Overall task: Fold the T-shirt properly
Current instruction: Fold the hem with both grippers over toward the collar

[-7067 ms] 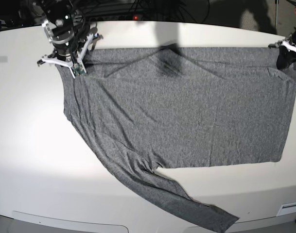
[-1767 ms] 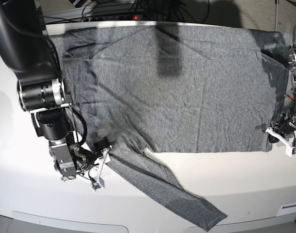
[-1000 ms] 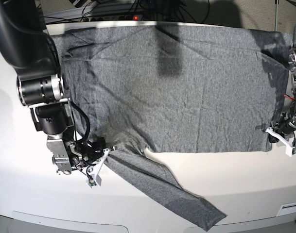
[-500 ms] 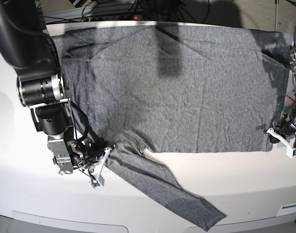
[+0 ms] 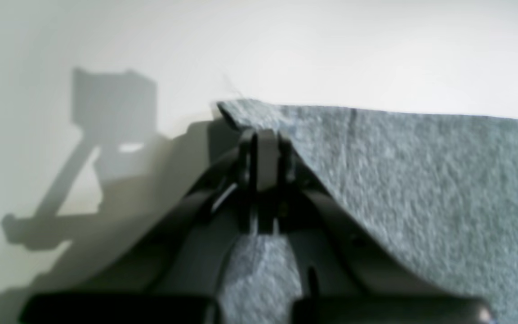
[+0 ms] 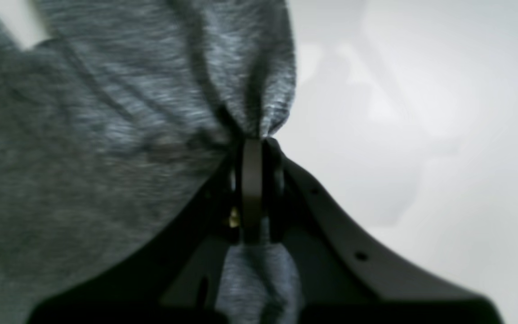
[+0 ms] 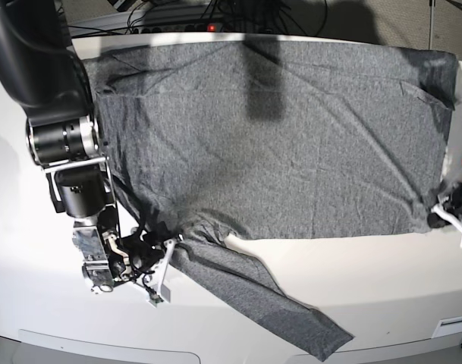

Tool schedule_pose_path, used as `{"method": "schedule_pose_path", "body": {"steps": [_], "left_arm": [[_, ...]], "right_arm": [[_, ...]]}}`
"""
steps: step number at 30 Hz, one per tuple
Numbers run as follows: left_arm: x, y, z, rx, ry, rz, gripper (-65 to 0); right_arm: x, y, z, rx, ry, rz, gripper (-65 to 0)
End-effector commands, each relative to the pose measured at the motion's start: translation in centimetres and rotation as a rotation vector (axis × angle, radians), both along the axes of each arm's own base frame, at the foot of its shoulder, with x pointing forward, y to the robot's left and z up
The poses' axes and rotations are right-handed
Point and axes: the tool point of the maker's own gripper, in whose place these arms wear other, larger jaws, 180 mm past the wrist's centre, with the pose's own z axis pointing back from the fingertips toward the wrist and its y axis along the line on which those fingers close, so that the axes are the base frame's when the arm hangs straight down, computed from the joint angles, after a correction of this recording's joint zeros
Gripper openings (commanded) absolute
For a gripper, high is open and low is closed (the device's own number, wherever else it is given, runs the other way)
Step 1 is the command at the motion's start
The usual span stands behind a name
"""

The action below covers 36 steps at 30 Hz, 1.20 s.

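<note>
Our right fingers (image 6: 252, 148) and left fingers (image 5: 263, 139) each pinch a near corner of the T-shirt (image 7: 276, 136). It lies flat on the bench (image 7: 382, 280), stretching away from both.

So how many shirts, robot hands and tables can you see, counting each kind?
T-shirt: 1, grey
Grippers: 2, the right gripper and the left gripper, each shut on the T-shirt
Table: 1, white
Total: 4 things
</note>
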Motion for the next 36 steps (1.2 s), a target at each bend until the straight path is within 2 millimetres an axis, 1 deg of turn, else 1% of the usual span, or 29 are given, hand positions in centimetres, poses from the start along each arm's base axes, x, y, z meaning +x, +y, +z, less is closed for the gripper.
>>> {"method": "schedule_pose_path", "body": {"steps": [1,3,5,8,11,15,20,22,26,31,36], "left_arm": [[0.8,1.2,2.2,-0.001,-0.067,0.014,-65.0],[-0.2,0.9,1.9,-0.003,-0.07,-0.003,-65.0],[-1.3,0.7,2.1,0.002,-0.086,-0.026,-65.0],[-2.8,0.4,3.3,-0.005,-0.13,-0.056,-65.0],[-4.0,0.6,4.5,0.004,-0.156,-0.067,-65.0],[-5.2,0.6,5.8,0.053,-0.169,-0.094,-65.0],[-6.7,0.1,7.5,0.045,-0.188,-0.109,-65.0],[-7.5,0.4,8.2,0.044,-0.198,-0.1,-65.0],[-9.5,1.7,9.2,0.07,-0.213,-0.071,-65.0],[-12.0,2.4,9.5,0.099,-0.202,-0.062,-65.0],[-14.2,2.7,8.9,0.107,-0.165,-0.05,-65.0]], "right_arm": [[2.0,0.2,2.8,0.023,-0.075,0.003,-65.0],[1.6,0.1,2.9,0.043,-0.088,0.005,-65.0],[0.8,0.2,3.1,0.059,-0.102,0.016,-65.0],[-0.9,0.7,3.6,0.062,-0.132,0.057,-65.0],[-2.6,0.8,4.8,0.07,-0.197,0.065,-65.0],[-5.2,0.1,6.4,0.061,-0.27,0.061,-65.0],[-8.5,-1.1,7.4,0.021,-0.302,0.064,-65.0],[-9.5,-1.7,8.2,0.039,-0.328,0.035,-65.0],[-11.8,-3.0,9.4,0.081,-0.366,-0.021,-65.0],[-14.5,-4.7,9.2,0.071,-0.362,-0.073,-65.0],[-17.0,-5.9,8.3,0.057,-0.321,-0.099,-65.0]]}}
